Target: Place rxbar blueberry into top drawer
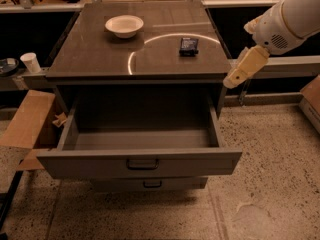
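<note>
The gripper (pixel 234 77) hangs in the air off the right edge of the tabletop (pixel 95 59), at the end of a white arm (pixel 287 19) that reaches in from the upper right. It shows as one pale beige shape slanting down and to the left, and whether it is spread or closed cannot be told from this angle. It is apart from the tabletop and from the bar.

The rxbar blueberry (pixel 188 46) lies flat on the tabletop, toward the right and front, up and to the left of the gripper. A bright curved reflection runs around it. A white bowl (pixel 124 25) stands well to its left, nearer the back edge.

Below the tabletop the top drawer (pixel 75 164) is pulled far out, its grey floor bare and its dark bar handle (pixel 142 164) facing the camera. A smaller lower drawer (pixel 150 184) sits beneath it, only slightly out. The drawer's right wall lies below and to the left of the gripper.

A paper cup (pixel 31 62) stands on a ledge at the left, an open cardboard (pixel 27 126) box stands on the speckled floor (pixel 270 184) beside the drawer, and a box corner (pixel 312 101) shows at the far right.
</note>
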